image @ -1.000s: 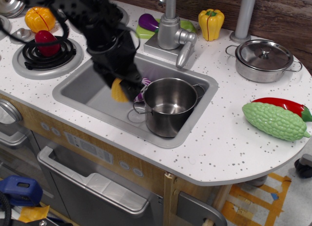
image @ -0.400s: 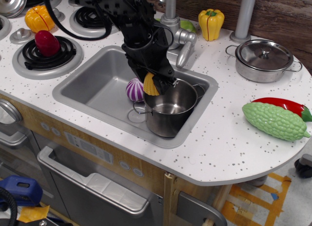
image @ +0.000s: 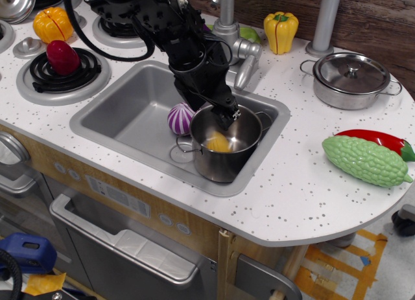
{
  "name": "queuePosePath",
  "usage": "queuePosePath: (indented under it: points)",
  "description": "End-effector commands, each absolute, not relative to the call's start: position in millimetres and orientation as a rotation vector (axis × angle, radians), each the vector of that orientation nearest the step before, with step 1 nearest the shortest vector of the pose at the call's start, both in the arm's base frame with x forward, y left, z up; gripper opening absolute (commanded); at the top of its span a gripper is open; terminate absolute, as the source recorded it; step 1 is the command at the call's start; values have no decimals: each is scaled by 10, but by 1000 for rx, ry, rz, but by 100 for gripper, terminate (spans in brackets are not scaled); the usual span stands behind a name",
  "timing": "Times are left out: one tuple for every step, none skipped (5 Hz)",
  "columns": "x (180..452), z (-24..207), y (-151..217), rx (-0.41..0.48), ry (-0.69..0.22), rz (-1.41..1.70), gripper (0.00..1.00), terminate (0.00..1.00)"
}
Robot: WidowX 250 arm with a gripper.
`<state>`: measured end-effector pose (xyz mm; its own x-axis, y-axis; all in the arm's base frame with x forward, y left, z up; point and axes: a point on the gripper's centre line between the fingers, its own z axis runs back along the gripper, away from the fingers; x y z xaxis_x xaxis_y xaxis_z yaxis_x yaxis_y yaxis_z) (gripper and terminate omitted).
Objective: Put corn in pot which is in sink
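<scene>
A: Where is the corn [image: 218, 142]?

B: Inside the pot [image: 224, 144], lying on the bottom as a yellow shape, a bit blurred. The pot stands upright at the right end of the sink [image: 126, 115], toward the near wall.

A: And the gripper [image: 225, 113]?

B: It hangs over the pot's far rim, with the black arm reaching in from the far left. Its fingers are clear of the corn, with nothing between them, but they are dark against the arm and I cannot tell whether they are spread or pressed together.

A: Anything else in the basin?

B: A purple-and-white striped toy [image: 181, 118], just left of the pot, touching or nearly touching its side.

A: And the counter?

B: A lidded steel pot [image: 351, 80] at far right, a green bumpy gourd [image: 365, 160] near it with a red chili [image: 376, 138] just behind, and a yellow bell pepper [image: 281, 32] beside the tap [image: 230, 41].
</scene>
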<state>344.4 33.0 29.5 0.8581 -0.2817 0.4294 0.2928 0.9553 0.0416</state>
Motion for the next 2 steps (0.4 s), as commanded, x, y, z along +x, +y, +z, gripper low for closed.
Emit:
queuePosePath:
  points:
    - [3480,385,365,-14,-475,-298,100,0]
    - [3480,385,365,-14,-475,-298,100,100]
